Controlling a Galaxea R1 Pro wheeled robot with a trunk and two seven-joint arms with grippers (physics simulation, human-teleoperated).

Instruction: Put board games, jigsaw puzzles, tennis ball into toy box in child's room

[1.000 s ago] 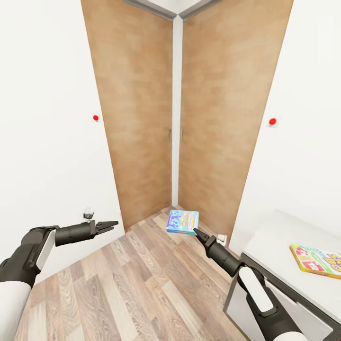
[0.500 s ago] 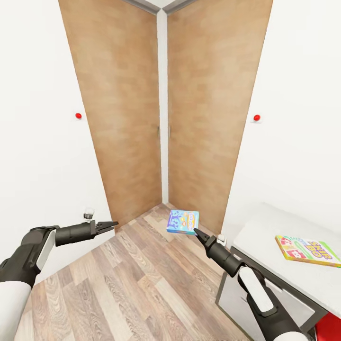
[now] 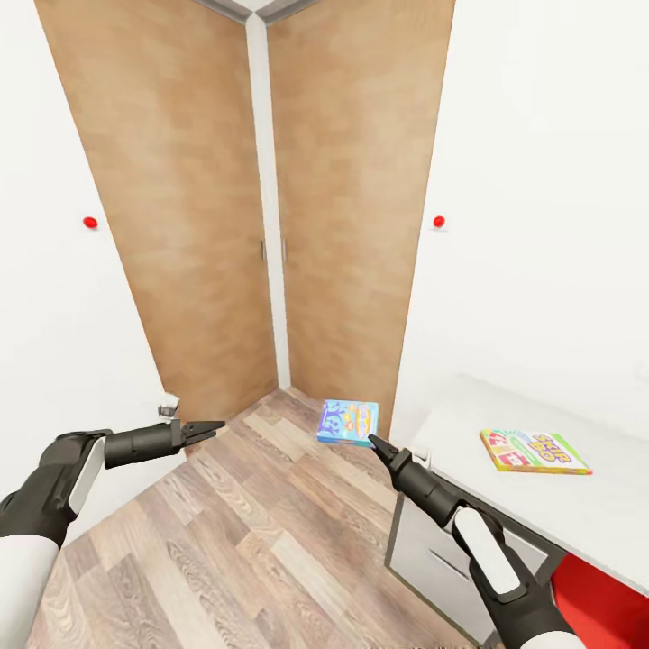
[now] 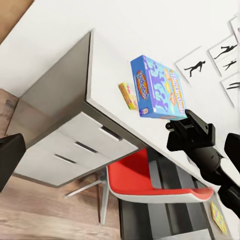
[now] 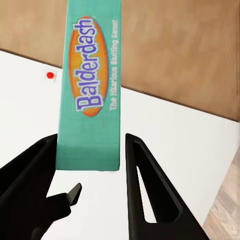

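The right gripper (image 3: 371, 441) is clamped on the blue Balderdash board game (image 3: 348, 422), which stands up from its tips above the wood floor (image 3: 252, 532). In the right wrist view the box's teal edge, lettered "Balderdash", sits between the two dark fingers (image 5: 145, 185), one on each side of the box (image 5: 90, 90). In the left wrist view the same gripper (image 4: 181, 122) holds the box (image 4: 157, 87) by its lower corner, printed face showing.

To the right of that gripper runs the pale table (image 3: 559, 505), with the SKIP-BO board game (image 3: 534, 451) lying flat on its top, well apart from the held box. Grey drawers (image 4: 75, 150) hang under the table's end, and a red chair (image 4: 150, 180) is tucked beneath it, below the right arm.

The left gripper (image 3: 214, 425) hovers over the floor, well to the left of the held box, with its jaws wide open and nothing between them. Beyond both grippers, two brown wood doors (image 3: 270, 198) meet in the room's corner.
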